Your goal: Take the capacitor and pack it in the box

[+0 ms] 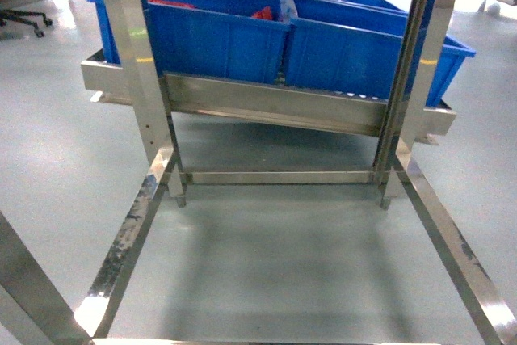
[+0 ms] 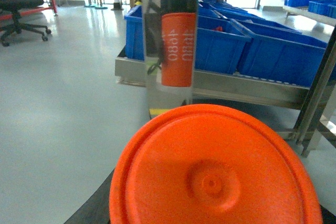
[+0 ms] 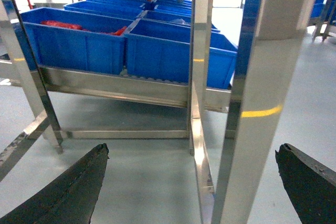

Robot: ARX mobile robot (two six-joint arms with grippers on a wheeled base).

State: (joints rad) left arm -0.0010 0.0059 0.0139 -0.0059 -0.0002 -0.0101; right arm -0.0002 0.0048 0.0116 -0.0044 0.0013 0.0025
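My right hand [image 3: 191,182] is spread apart and empty; my left hand holds an orange capacitor [image 2: 212,171]. Beyond, blue bins [image 1: 218,38] sit on a steel rack [image 1: 275,107]. No box is visible: the capacitor is in hand, and next I must locate the box.

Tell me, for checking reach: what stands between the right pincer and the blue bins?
In the right wrist view, the rack's steel uprights and front rail stand between the open right pincer and the blue bins.
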